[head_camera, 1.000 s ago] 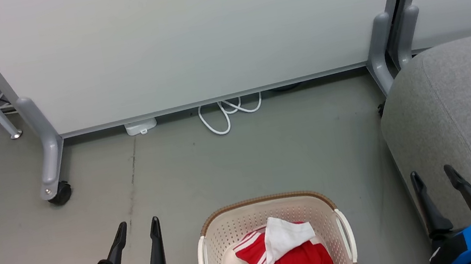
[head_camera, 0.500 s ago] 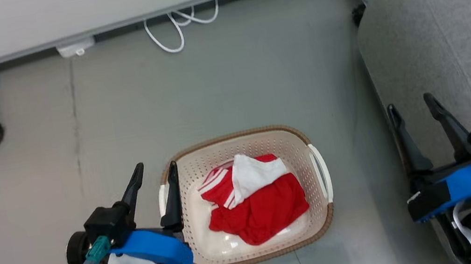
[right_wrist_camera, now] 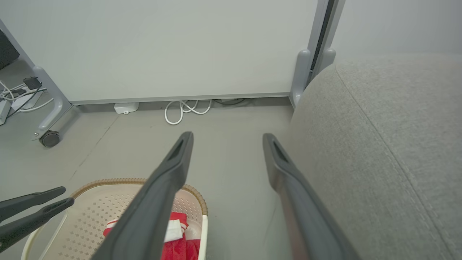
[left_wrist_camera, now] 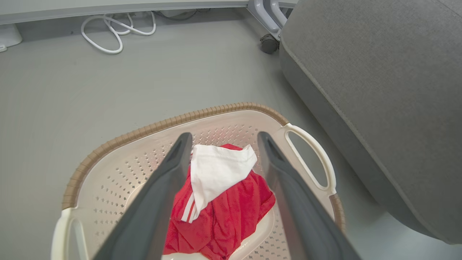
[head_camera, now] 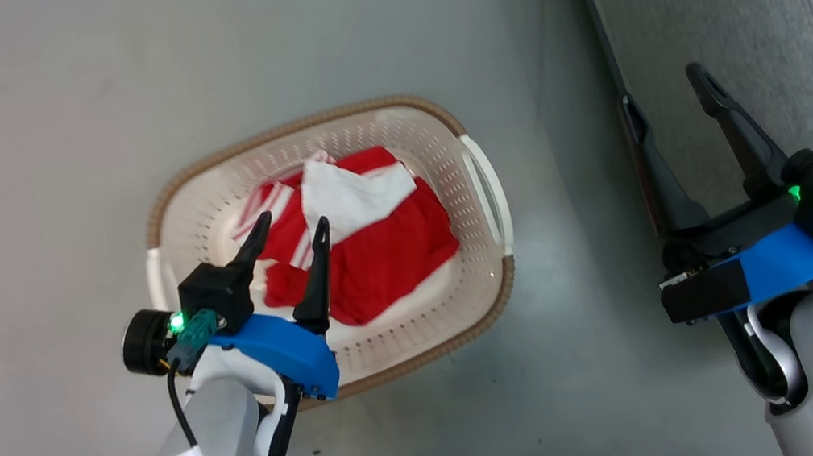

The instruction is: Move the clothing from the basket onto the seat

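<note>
The cream perforated basket (head_camera: 480, 175) with a brown rim stands on the floor, and the clothing (head_camera: 386, 255) lies bunched inside it, red with a white panel and white stripes. My left gripper (head_camera: 293, 221) is open above the basket's left part, its fingers over the clothing and apart from it. In the left wrist view the clothing (left_wrist_camera: 223, 213) lies between the spread fingers of that gripper (left_wrist_camera: 223, 135), inside the basket (left_wrist_camera: 162, 122). My right gripper (head_camera: 661, 86) is open and empty beside the grey seat (head_camera: 746, 3). The right wrist view shows its gripper (right_wrist_camera: 227, 135), the seat (right_wrist_camera: 379, 144) and the basket (right_wrist_camera: 108, 181).
Pale partition panels (right_wrist_camera: 180, 47) on wheeled feet (right_wrist_camera: 49, 139) stand beyond the basket, with a looped white cable (right_wrist_camera: 182, 108) at their base. Bare grey floor (head_camera: 36, 156) lies left of the basket, and a strip of it separates the basket from the seat.
The head camera has tilted down, so the whole picture shifted. My left gripper moved from beside the basket to over it, above the clothing. The right gripper stays by the seat.
</note>
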`<state>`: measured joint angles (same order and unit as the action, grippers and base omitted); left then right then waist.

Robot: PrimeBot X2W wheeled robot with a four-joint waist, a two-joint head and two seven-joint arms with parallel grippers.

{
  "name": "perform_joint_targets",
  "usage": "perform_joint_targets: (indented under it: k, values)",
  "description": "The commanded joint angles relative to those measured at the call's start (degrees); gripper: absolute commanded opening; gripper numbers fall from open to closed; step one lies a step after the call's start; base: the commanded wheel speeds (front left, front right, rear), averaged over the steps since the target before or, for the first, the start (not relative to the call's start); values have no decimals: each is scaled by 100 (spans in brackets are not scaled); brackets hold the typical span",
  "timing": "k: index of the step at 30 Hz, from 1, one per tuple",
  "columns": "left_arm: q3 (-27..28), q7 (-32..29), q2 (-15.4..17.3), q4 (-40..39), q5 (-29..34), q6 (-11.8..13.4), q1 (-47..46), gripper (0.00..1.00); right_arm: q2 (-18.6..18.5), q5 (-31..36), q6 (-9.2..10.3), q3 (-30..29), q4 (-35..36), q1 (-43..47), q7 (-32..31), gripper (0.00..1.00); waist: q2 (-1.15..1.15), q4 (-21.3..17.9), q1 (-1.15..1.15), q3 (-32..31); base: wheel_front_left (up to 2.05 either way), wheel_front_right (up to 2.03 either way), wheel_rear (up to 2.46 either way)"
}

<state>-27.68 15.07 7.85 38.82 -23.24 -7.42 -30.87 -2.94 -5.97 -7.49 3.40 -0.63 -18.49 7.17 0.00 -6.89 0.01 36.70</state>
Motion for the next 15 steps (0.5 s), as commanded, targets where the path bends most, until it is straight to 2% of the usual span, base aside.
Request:
perform_joint_targets:
  k: [1, 7, 15]
  values:
    - [-60, 15, 53, 58, -16, -8, -178, 100, 7, -32, -1, 24, 42, -143, 47, 100, 0, -287, -1, 428, 0, 0, 0]
    - [-528, 15, 142, 657, -161, -8, -728, 100, 8, -192, -1, 137, 128, -276, 179, 100, 0, -535, -1, 1040, 0, 0, 0]
    - [-704, 15, 267, 1320, -126, -8, -1320, 100, 8, -419, -1, 309, 155, -384, 408, 100, 0, -806, -1, 1587, 0, 0, 0]
